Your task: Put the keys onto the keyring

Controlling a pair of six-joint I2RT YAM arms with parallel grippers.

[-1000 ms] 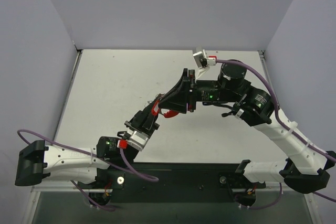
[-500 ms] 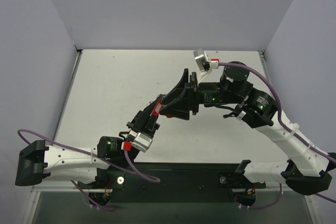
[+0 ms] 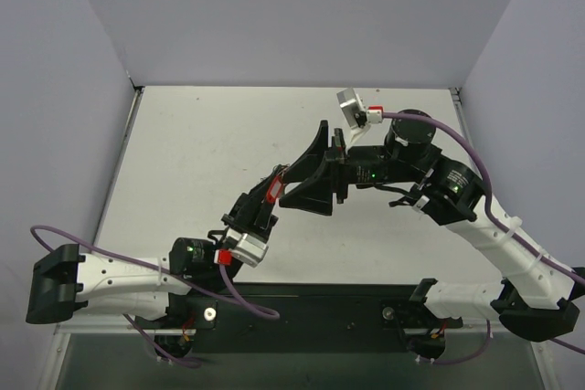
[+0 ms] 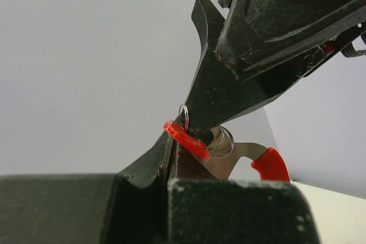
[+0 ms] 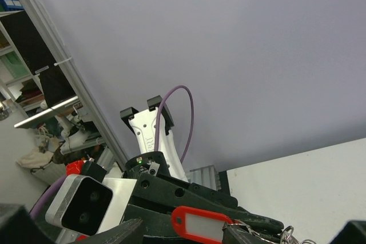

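Observation:
The keys, a small red tag with a pale centre, sit at the tip of my left gripper, whose jaws are shut on the tag's end. The tag is edge-on in the left wrist view and a red speck from above. The keyring's silver rings and red curved clip hang just beyond the tag. My right gripper meets the left one above the table's middle. Its fingers stand apart on either side of the tag, and one black finger touches the rings.
The white table lies below both raised grippers, with grey walls on three sides. The right arm's purple cable loops at the back right. The black base rail runs along the near edge.
The right gripper has shifted only slightly over the left gripper's tip. The red clip that showed beside the left gripper from above is now hidden under the right fingers. The left wrist hardly moved.

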